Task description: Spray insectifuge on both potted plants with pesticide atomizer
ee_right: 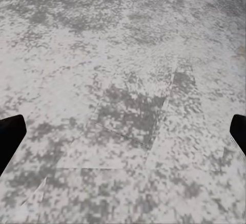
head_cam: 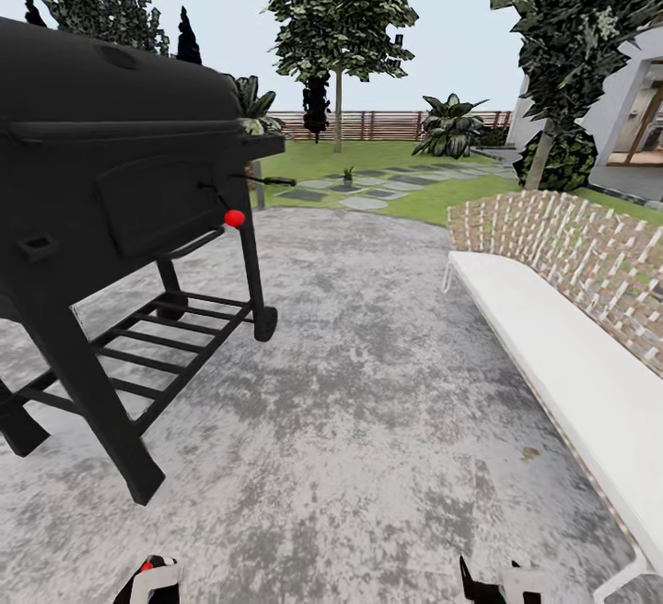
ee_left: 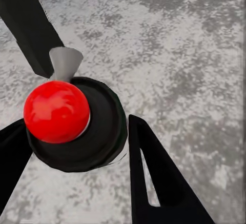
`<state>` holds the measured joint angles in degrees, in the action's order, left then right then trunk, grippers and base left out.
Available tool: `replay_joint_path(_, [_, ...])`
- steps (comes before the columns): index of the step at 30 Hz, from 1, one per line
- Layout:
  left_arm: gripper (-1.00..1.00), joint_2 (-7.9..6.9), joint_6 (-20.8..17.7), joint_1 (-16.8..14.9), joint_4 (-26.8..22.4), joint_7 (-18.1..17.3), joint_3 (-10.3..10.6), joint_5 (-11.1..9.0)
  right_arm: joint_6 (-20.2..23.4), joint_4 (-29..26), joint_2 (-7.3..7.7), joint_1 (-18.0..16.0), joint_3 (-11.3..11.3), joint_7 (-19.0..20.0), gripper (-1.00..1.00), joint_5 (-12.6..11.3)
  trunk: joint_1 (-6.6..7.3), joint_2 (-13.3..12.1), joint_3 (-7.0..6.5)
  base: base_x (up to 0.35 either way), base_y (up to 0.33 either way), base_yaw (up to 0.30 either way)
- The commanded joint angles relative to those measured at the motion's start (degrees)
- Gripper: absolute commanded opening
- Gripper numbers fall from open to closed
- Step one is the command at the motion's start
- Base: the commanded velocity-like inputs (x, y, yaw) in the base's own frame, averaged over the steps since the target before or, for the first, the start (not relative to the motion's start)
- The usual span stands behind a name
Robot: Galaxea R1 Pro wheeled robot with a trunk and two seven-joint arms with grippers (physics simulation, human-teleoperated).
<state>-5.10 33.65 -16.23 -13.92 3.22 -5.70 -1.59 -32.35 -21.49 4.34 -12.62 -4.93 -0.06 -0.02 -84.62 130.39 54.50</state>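
Mottled grey patio [head_cam: 368,383] underfoot; landmark is the black grill [head_cam: 110,180] at left. White bench [head_cam: 562,346] with woven back sits right of it across the paving. Beyond the grill: lawn [head_cam: 368,162], stepping stones [head_cam: 368,190], slatted fence [head_cam: 378,123]. One small potted plant [head_cam: 348,175] among the stones. Left gripper [ee_left: 77,152] jaws apart, atomizer between them; right gripper [ee_right: 123,137] jaws wide apart over paving

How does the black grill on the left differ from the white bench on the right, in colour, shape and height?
The grill is black; the bench is white with a woven brownish back. The grill is a bulky barrel on tall legs with a slatted lower shelf; the bench is long, low and flat. Both stand on the mottled grey patio.
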Motion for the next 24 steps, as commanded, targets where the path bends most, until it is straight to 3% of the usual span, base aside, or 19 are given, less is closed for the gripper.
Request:
replay_joint_path(1, [-1.00, 0.00, 0.2, 0.0, 0.0, 0.0, 0.0, -0.2, -0.2, 0.1, -0.02, 0.0, 0.0, 0.0, 1.00, 0.0, -0.02, 0.0, 0.05, 0.339, -0.117, 0.000])
replay_joint_path(24, [-1.00, -0.09, 0.2, 0.0, 0.0, 0.0, -0.1, -0.2, -0.3, 0.2, -0.11, 0.0, -0.1, -0.2, 1.00, 0.0, -0.02, 0.0, 0.05, 0.339, -0.028, 0.000])
